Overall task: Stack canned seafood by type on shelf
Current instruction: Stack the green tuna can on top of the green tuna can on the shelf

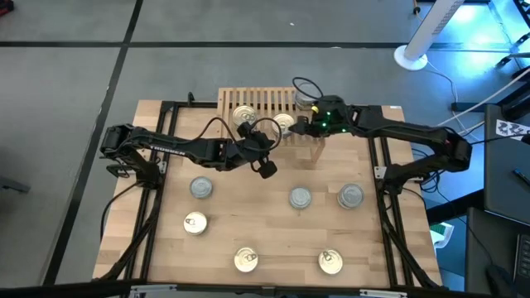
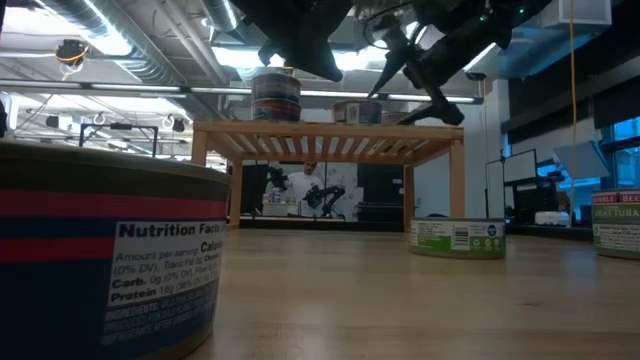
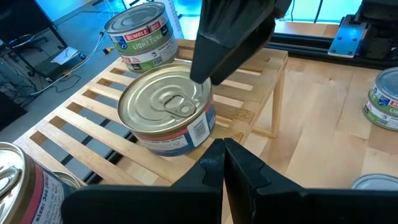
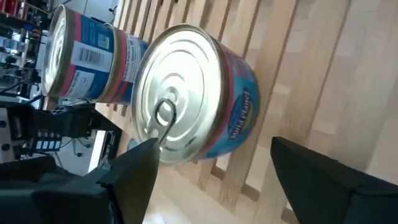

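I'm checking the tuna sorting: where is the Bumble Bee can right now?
The Bumble Bee can stands on the shelf, near its back right corner in the high view, behind the gold-lidded can.

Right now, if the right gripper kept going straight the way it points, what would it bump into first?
Probably the pull-tab can on the shelf: the open right gripper faces it, fingers either side. Depth is hard to judge.

You've three cans (image 1: 284, 122) on the shelf (image 1: 267, 100) at the table's (image 1: 273, 240) far edge; six cans (image 1: 300, 197) spread before it.
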Robot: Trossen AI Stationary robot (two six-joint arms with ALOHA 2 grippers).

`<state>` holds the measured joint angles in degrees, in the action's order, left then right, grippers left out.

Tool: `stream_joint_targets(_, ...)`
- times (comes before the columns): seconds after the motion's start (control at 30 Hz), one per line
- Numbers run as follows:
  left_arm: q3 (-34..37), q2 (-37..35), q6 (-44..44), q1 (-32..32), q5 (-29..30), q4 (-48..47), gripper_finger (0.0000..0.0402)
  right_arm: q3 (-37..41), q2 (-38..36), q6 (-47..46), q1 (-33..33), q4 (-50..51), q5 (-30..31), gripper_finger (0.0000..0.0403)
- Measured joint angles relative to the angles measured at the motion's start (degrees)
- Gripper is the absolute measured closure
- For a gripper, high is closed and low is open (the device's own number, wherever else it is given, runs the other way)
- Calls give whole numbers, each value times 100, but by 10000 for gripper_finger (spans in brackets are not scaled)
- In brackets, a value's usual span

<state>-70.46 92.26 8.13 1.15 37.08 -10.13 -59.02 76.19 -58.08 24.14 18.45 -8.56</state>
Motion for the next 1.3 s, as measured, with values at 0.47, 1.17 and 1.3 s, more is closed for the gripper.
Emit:
stream_joint_targets(0.47, 0, -1, -362, 237, 5, 2, 398, 0, -882, 849, -11, 316, -99, 95)
stream_joint_targets(1.17, 0, -3, -665, 1949, -11, 2, 398, -2, -2100, 1653, -2584, 2608, 108, 95)
stream_joint_targets(1.3, 0, -3, 53, 2239, -11, 2, 398, -2, -1888, 1650, -3347, 2417, 365, 95)
